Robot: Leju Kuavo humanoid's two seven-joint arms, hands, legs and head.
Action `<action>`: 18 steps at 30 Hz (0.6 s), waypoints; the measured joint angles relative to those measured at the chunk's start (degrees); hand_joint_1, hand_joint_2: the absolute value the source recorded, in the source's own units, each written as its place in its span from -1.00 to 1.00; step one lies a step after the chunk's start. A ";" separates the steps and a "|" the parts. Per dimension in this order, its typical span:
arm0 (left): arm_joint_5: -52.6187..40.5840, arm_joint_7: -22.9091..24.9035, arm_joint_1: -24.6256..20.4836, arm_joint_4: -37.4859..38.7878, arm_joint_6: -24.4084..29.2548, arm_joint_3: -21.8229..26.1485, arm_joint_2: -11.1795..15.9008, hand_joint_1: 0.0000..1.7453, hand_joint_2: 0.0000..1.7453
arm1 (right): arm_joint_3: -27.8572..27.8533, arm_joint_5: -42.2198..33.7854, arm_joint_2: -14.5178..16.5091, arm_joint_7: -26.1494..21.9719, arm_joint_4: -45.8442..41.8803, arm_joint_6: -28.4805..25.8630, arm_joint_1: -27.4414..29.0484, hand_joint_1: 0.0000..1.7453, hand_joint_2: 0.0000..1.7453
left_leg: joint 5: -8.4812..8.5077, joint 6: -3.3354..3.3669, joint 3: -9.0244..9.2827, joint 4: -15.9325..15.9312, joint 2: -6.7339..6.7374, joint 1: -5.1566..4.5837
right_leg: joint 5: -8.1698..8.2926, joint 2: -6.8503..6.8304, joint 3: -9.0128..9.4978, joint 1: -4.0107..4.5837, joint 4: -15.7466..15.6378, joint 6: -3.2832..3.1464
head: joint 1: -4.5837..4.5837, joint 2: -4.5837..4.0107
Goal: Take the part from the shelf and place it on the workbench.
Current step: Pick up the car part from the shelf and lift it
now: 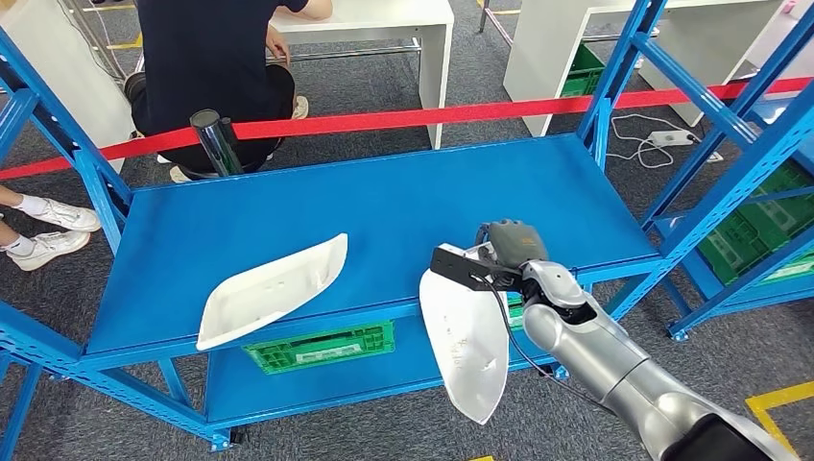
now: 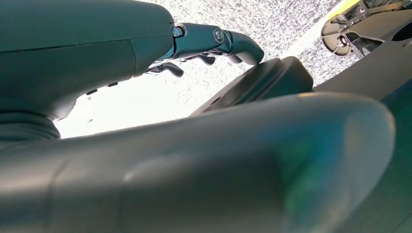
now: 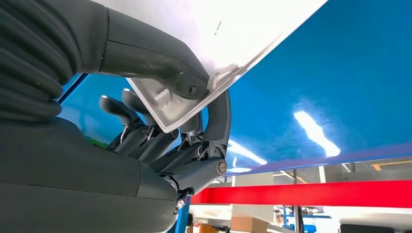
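White, pointed, shell-shaped plastic part [image 1: 467, 351] hangs at lower centre of the head view, past the front edge of the blue metal shelf [image 1: 403, 197], pinched at its top by the right hand [image 1: 504, 257], thumb over one face, fingers behind. Picking looks done; carrying to the workbench remains. A second white shell [image 1: 274, 288] lies left on the shelf. The left hand [image 2: 214, 46] holds nothing, its fingers loosely curled.

Bare blue shelf top [image 1: 403, 197] lies open ahead of the right hand [image 1: 509, 252]; a second white part [image 1: 274, 288] lies to its left, red barrier tape [image 1: 403, 119] beyond.
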 joint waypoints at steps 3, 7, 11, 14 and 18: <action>-0.02 0.08 -0.09 0.00 0.00 0.02 0.00 -1.00 -1.00 | -0.09 -0.14 0.00 0.13 0.00 -0.01 0.00 1.00 1.00 | 0.00 0.00 0.00 0.00 0.00 0.00 | 0.00 0.00 0.00 0.00 0.00 0.00 | 0.00 0.00; -0.14 0.11 -0.12 0.00 0.00 0.03 0.00 -1.00 -1.00 | -0.44 -0.15 0.00 0.20 0.00 0.02 0.00 1.00 1.00 | 0.00 0.00 0.00 0.00 0.00 0.00 | 0.00 0.00 0.00 0.00 0.00 0.00 | 0.00 0.00; -0.60 0.25 -0.11 0.00 0.00 0.03 0.00 -1.00 0.50 | -0.64 -0.20 0.00 0.20 0.00 0.05 0.00 1.00 1.00 | 0.00 0.00 0.00 0.00 0.00 0.00 | 0.00 0.00 0.00 0.00 0.00 0.00 | 0.00 0.00; -0.79 0.22 -0.08 0.00 0.00 0.03 0.00 -1.00 1.00 | -0.77 -0.31 0.00 0.27 -0.01 0.05 0.09 1.00 1.00 | 0.00 0.00 0.00 0.00 0.00 0.00 | 0.00 0.00 0.00 0.00 0.00 0.00 | 0.00 0.00; -0.92 0.39 -0.04 0.00 0.00 0.03 0.00 -1.00 1.00 | -0.91 -0.33 0.00 0.29 -0.02 0.07 0.29 1.00 1.00 | 0.00 0.00 0.00 0.00 0.00 0.00 | 0.00 0.00 0.00 0.00 0.00 0.00 | 0.00 0.00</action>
